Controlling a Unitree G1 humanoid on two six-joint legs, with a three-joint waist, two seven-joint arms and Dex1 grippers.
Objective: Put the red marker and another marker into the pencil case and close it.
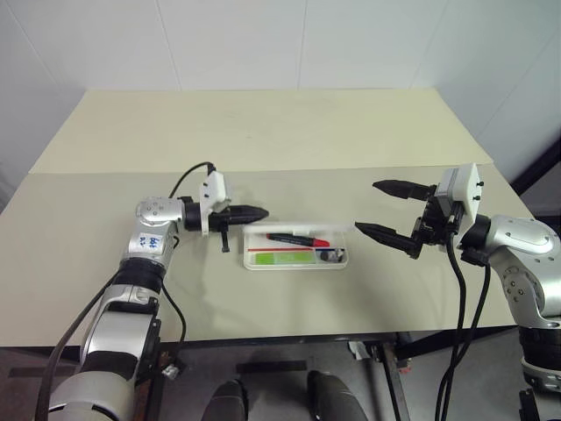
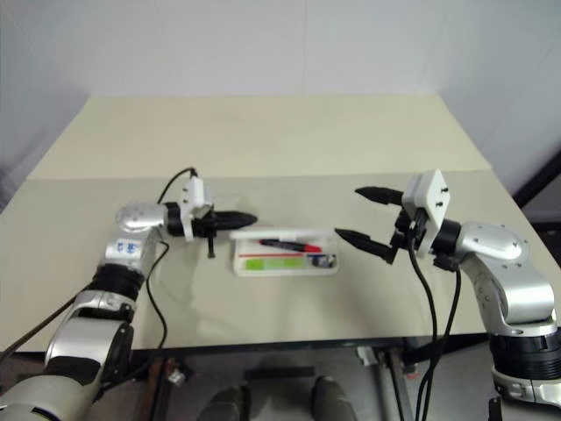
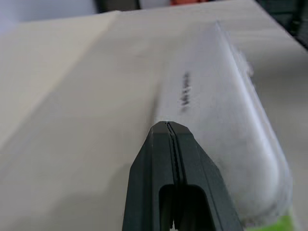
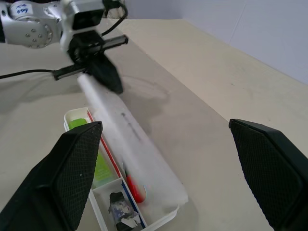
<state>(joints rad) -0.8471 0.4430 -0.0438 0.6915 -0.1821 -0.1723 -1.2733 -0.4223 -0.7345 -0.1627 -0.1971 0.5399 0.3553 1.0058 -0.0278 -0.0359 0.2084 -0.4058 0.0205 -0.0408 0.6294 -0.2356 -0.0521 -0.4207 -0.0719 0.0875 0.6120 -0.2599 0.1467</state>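
- Left gripper (image 1: 259, 212): I see its fingers pressed together with nothing between them, tip against the raised lid at the left end of the pencil case (image 1: 295, 246).
- Right gripper (image 1: 386, 210): I see its fingers spread wide, holding nothing, hovering just beyond the case's right end.
- Pencil case sits open on the bench (image 1: 263, 140), lid partly up along the far side.
- Red marker (image 1: 298, 239) lies inside, in the far compartment.
- Green marker (image 1: 282, 257) lies inside, in the near compartment.
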